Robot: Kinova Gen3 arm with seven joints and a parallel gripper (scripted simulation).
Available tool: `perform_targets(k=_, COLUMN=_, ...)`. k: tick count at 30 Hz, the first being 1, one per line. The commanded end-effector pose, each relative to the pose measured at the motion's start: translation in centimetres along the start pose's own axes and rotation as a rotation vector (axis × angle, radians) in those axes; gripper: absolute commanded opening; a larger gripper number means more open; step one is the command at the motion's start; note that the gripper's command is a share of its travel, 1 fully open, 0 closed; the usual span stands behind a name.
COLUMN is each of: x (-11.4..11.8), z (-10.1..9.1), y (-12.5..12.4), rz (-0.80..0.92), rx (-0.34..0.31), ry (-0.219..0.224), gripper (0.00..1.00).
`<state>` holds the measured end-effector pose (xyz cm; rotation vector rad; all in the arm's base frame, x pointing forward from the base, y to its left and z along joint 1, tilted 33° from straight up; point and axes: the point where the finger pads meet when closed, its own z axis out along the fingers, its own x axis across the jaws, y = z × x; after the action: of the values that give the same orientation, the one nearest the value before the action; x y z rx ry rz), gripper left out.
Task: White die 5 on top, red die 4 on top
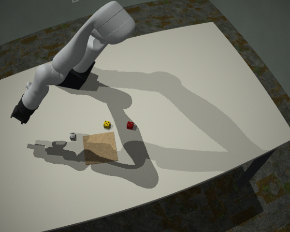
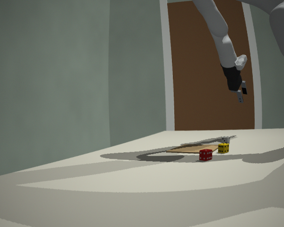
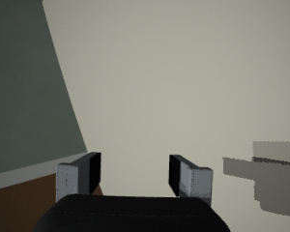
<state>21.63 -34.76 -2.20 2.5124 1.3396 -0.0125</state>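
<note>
The white die (image 1: 72,136) (image 2: 226,140) lies on the table just left of the mat in the top view; its top seems to show 6. The yellow die (image 1: 106,124) (image 2: 223,148) lies behind the mat with 5 on top. The red die (image 1: 129,125) (image 2: 205,155) lies right of the yellow one; its top seems to show 2. The tan mat (image 1: 104,155) (image 2: 193,148) lies flat, with no die on it. My gripper (image 1: 17,120) (image 2: 243,97) (image 3: 134,168) is open and empty, high above the table and left of the white die in the top view. No die shows in the wrist view.
The table (image 1: 190,129) (image 2: 127,176) carries broad arm shadows, some across the mat. The arm's black base (image 1: 76,77) stands behind the dice. A table edge shows at the left in the wrist view. The three dice stand apart from each other.
</note>
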Motion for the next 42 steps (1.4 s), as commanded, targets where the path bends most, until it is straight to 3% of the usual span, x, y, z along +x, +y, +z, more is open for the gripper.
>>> perform_targets(k=1, x=-0.3, z=-0.1, y=0.1, rz=0.011, rx=0.000, ry=-0.004, gripper=1.00)
perform_targets(k=42, x=0.7, z=-0.5, y=0.0, rz=0.027, rx=0.015, ry=0.033, gripper=1.00)
